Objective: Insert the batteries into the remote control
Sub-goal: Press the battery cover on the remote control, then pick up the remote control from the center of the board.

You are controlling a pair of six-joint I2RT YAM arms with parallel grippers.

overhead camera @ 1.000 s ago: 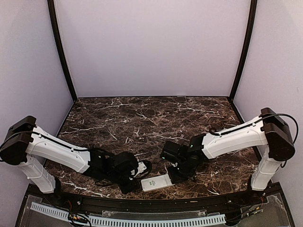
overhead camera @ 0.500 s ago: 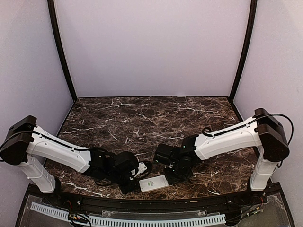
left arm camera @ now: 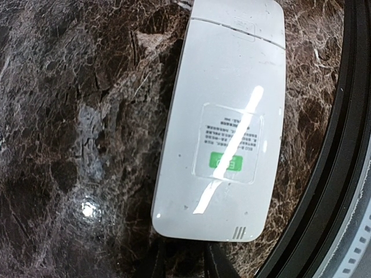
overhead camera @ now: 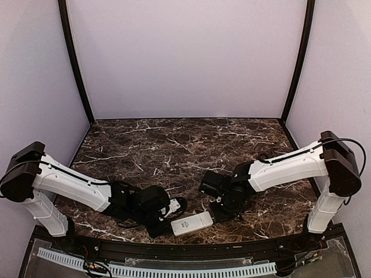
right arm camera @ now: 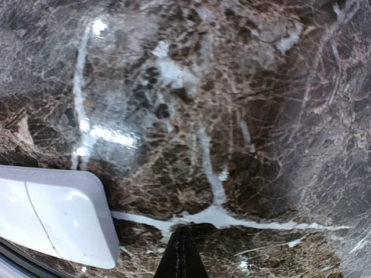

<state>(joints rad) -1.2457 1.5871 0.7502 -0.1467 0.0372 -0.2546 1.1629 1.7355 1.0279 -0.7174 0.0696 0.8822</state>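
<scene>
Remote control: we find it lying flat on the counter, close to the near edge, set at a slant between the two tools, its plain white back facing up.
Walls: pale lilac panels enclose the counter on three sides, with dark posts at the back corners.
Counter: dark brown marble with white veins. In the left wrist view we see a black rim running along its near edge, just beside the remote control.
Left arm: white with black joints, it reaches low across the counter toward the remote control's left end.
Right arm: it reaches in from the right and bends down toward the remote control's right end.
Left tool: its two dark fingers stand narrowly apart, and we see only counter in the gap. The tips sit just short of the remote control's slotted end. We cannot tell whether they touch it.
Right tool: its fingers are pressed together into one dark wedge and grip nothing. The tip hangs over bare counter just beside the remote control's other end, with a small gap between them.
Cover seam: a fine line crosses the white back near the end that faces the right tool.
Sticker: a clear rectangle sits on the back with small print we cannot read.
Green mark: a small green block in the sticker's lower part.
Slots: a few short slits at the corner nearest the left tool.
</scene>
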